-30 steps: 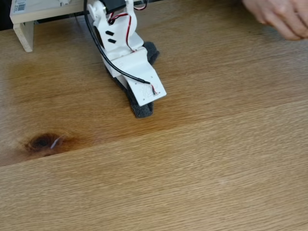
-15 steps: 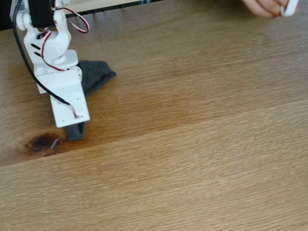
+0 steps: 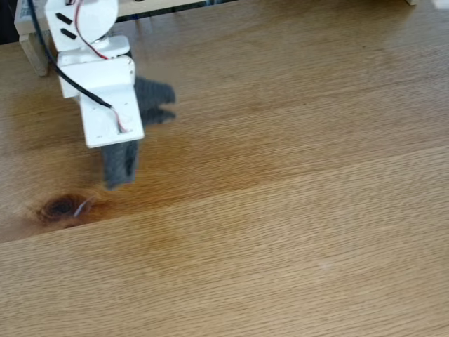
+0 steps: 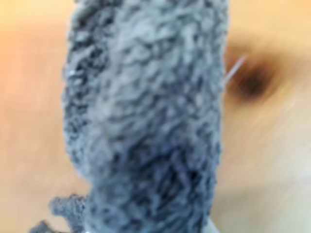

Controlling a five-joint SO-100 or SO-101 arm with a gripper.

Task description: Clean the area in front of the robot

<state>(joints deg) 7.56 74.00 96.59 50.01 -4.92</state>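
White plastic robot arm (image 3: 98, 77) has swung its dark grey fuzzy cloth (image 3: 121, 163) back from the knot (image 3: 62, 207). Fingers hidden, presumably pinching the cloth. Honey-brown wooden tabletop (image 3: 295, 210) wiping mid-pass.

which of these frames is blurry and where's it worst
Fixed view: the arm and grey cloth are motion-smeared, cloth edges ghosted, while the tabletop grain and the knot stay sharp. Wrist view: soft all over, the cloth close and fuzzy, the wood streaked, the knot a smudge.
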